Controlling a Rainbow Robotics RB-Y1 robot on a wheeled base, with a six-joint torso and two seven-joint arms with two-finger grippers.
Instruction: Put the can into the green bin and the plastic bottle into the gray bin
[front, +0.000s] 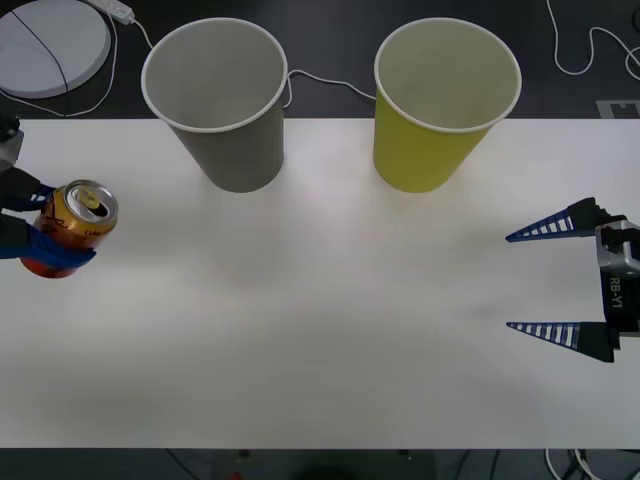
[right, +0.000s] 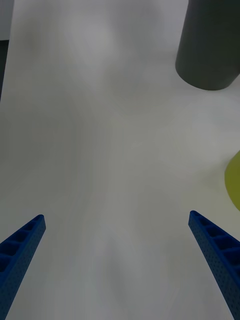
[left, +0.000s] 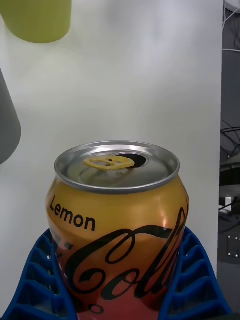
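Note:
The orange and red can (front: 75, 226) is at the table's far left, tilted, with my left gripper (front: 45, 232) shut on it. In the left wrist view the can (left: 117, 225) stands between the blue fingers (left: 40, 280), its silver top and yellow tab showing. The gray bin (front: 218, 100) stands at the back left of the table, the green bin (front: 443, 100) at the back right. My right gripper (front: 540, 282) hangs open over the table's right side with nothing between its fingers (right: 22, 250). The plastic bottle is out of view.
A white round disc (front: 50, 45) and white cables (front: 320, 82) lie on the dark floor behind the table. The white table (front: 320, 320) stretches bare between the two arms. In the right wrist view the gray bin (right: 209, 47) and a sliver of the green bin (right: 234, 180) show.

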